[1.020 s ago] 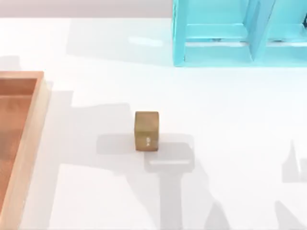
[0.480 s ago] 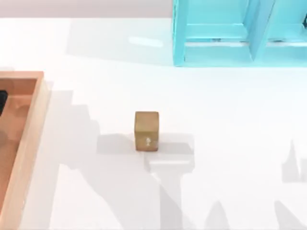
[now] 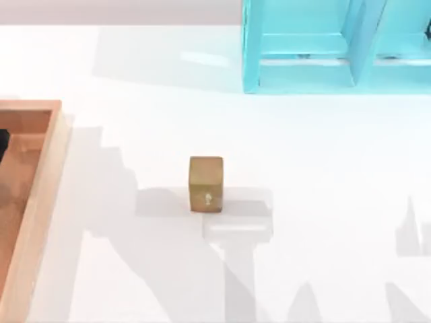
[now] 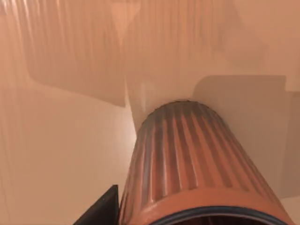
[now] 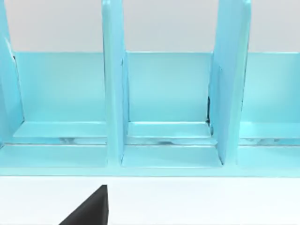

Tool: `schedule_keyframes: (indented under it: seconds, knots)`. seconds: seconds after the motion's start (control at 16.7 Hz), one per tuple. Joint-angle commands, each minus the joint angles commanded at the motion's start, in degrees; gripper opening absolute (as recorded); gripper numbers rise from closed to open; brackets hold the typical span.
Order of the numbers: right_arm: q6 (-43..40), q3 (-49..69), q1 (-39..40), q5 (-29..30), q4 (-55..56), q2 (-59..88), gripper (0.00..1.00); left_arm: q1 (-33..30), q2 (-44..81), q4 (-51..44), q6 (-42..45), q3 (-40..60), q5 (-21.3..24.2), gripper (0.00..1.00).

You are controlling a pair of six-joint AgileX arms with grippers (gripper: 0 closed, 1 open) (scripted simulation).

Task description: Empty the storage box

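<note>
The storage box [image 3: 42, 195], light orange-brown wood with a pale rim, lies at the table's left edge and is cut off by the top view's border. A dark part of my left gripper [image 3: 3, 144] shows inside it near its far end. In the left wrist view a ribbed orange-brown cylinder [image 4: 187, 164] with a dark blue rim rests on the box's wooden bottom [image 4: 61, 140], its rimmed end toward the camera. A black part of the left gripper [image 4: 99, 211] sits right beside it. My right gripper [image 5: 89, 208] hangs in front of the turquoise shelf unit [image 5: 164, 93].
A small tan cube [image 3: 205, 183] stands on the white table near the middle. The turquoise shelf unit [image 3: 337, 47] occupies the far right, its open compartments facing the table. Arm shadows fall across the table's near half.
A dark part of my left gripper has come into the box at the top view's left edge. The arm shadows near the box have shifted. The cube has not moved.
</note>
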Motion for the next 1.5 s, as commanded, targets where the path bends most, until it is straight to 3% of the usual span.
schedule_keyframes:
  seconds: [0.6,1.2,1.5]
  knots:
    - [0.0,0.0,0.0,0.0,0.0,0.0,1.00,0.0,0.0,0.0,0.0,0.0,0.0,0.02]
    - [0.0,0.0,0.0,0.0,0.0,0.0,1.00,0.1,-0.3,-0.2,0.1,0.1,0.1,0.00]
    - [0.0,0.0,0.0,0.0,0.0,0.0,1.00,0.6,-8.5,-9.6,1.2,8.7,2.9,0.00]
